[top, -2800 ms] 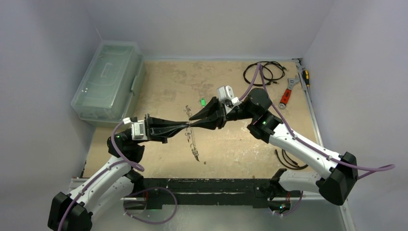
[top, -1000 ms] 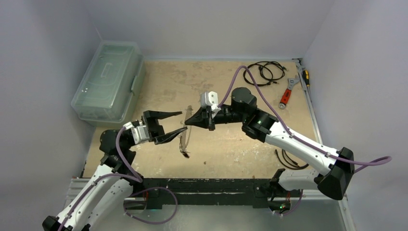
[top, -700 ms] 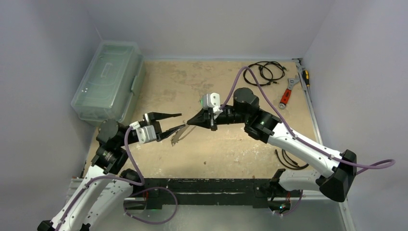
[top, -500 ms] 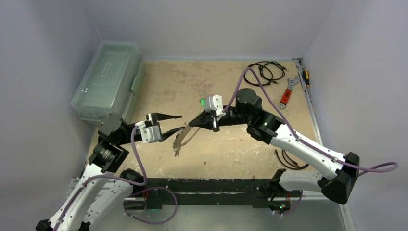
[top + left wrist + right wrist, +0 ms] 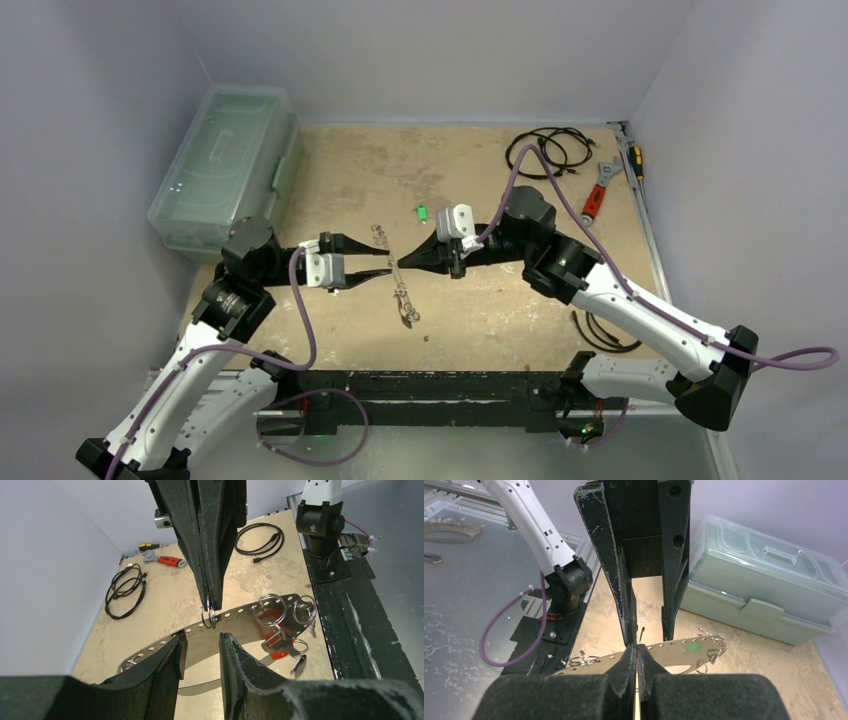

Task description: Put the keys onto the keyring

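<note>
Right claw [image 5: 402,264] sits pinched shut at the centre of the top view. The left claw [image 5: 386,263] faces it tip to tip with its jaws apart. The keyring [image 5: 404,300] shows as a thin silvery strip under both tips, slanting toward the near edge of the worktop [image 5: 480,310]. A green key [image 5: 423,211] lies on the worktop just behind the right claw, apart from the keyring.

From the left wrist, the left claw's two fingers [image 5: 167,667] stand narrowly apart with nothing between them. The right claw comes down from above, gripping one small split ring [image 5: 209,616] on the keyring's rim. The perforated band hangs from that ring, with its lower part showing below. A red key tag [image 5: 271,630] sits among more rings at the band's right end.

From the right wrist, the right claw's pads press together on something thin, and the band crosses just below them. The left claw gapes straight opposite. A pale green toolbox [image 5: 764,590] stands behind.

Your main risk is that the whole hoop appears to hang from that one small ring. It will likely swing or twist as the left claw closes, so the jaws could miss the band or nip the right claw's tips instead. The thin wire may also slip from the pinch and drop the keyring. I cannot tell whether the band's low end touches the worktop; if it does, dragging could lever the ring out.
</note>
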You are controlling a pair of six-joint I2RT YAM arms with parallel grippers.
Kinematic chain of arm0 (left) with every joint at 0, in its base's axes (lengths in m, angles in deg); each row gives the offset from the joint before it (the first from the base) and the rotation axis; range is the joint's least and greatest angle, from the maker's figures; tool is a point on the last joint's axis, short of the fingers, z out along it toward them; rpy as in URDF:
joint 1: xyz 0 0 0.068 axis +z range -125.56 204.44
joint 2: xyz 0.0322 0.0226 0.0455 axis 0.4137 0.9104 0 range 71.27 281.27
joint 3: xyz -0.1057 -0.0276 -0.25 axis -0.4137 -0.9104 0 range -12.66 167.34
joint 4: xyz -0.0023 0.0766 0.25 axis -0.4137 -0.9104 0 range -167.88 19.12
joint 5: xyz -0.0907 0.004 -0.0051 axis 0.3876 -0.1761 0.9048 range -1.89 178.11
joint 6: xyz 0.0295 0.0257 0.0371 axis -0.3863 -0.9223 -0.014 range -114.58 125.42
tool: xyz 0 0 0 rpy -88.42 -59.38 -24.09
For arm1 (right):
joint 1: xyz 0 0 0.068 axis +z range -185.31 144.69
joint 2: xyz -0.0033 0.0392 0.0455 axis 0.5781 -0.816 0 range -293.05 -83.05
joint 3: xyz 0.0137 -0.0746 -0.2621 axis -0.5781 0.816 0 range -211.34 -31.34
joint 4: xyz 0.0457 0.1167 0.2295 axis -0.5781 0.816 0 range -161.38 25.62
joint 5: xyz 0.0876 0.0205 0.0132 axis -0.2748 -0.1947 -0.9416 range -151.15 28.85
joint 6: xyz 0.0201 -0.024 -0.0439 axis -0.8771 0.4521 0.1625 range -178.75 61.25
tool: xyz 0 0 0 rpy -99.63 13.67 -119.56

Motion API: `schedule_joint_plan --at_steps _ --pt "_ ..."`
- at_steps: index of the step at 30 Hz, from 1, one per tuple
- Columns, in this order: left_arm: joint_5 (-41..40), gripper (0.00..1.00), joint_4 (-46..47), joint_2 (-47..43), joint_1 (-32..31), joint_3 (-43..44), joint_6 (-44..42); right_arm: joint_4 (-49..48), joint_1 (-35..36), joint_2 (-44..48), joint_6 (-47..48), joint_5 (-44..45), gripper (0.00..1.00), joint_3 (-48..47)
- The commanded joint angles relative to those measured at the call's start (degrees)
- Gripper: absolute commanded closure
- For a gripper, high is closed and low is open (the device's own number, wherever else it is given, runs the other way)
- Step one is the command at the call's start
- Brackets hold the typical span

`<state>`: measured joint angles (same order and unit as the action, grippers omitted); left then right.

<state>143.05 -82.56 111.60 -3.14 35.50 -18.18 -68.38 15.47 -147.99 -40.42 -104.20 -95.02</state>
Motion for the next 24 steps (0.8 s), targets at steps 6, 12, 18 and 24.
schedule_joint_plan --at_steps 6,12,18,24 --pt "4.21 0.72 3.42 0.17 -0.29 0.73 1.35 -2.82 0.19 -0.41 0.83 -1.46 1.00 -0.73" --pt "4.17 0.79 3.75 0.42 -0.29 0.09 1.44 -2.79 0.19 -0.96 0.65 -1.48 1.00 -1.00" --pt "3.02 1.00 3.86 0.62 -0.29 -0.35 1.10 -2.83 0.19 -1.33 0.48 -1.83 1.00 -1.14" --pt "-0.28 1.00 5.55 -0.80 -0.29 -1.09 1.41 -5.56 0.19 -0.58 -0.73 0.10 0.97 0.40"
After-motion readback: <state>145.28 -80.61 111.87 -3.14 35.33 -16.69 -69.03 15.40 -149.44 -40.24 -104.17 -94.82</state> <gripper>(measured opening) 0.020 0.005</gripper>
